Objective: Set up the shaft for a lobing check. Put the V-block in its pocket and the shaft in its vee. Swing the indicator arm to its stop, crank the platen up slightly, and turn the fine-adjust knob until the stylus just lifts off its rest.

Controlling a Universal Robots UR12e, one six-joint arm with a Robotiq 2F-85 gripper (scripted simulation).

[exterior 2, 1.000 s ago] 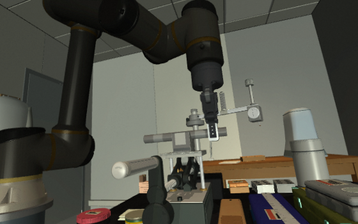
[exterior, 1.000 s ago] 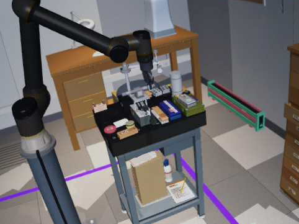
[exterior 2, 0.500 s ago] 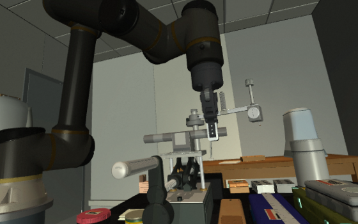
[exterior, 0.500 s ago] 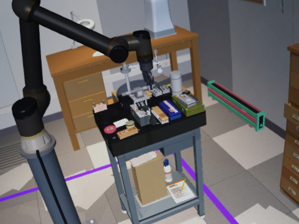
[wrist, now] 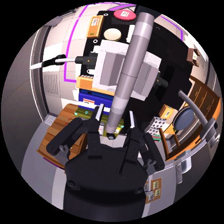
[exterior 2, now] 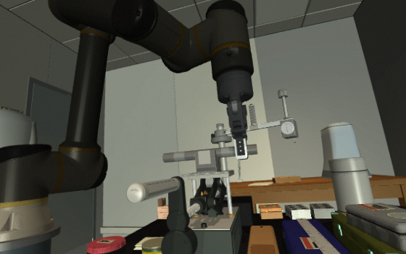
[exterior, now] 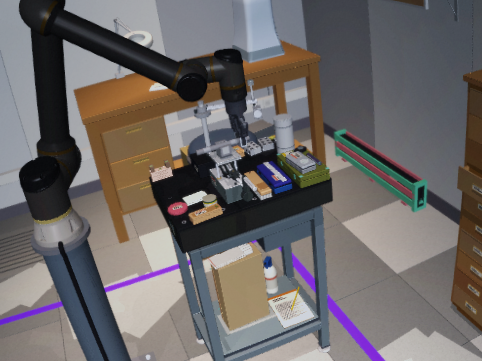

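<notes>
The grey shaft (wrist: 129, 68) lies in the vee of the V-block (wrist: 126, 73) on the raised platen (exterior 2: 207, 175) of the scissor jack. My gripper (wrist: 114, 119) is open and empty, its fingers on either side of the shaft's near end (exterior 2: 241, 149). The indicator arm (exterior 2: 268, 125) with its dial (exterior 2: 289, 128) reaches out from the post (exterior 2: 220, 145) behind the jack. The crank handle (exterior 2: 154, 189) sticks out toward the second side camera.
The wooden desk (exterior: 200, 95) stands behind the black table (exterior: 240, 195). On the table lie a blue case (exterior: 274, 176), a green case (exterior: 302, 167), a grey cylinder (exterior: 283, 132), drilled blocks (exterior: 260, 146) and a red disc (exterior: 177, 208).
</notes>
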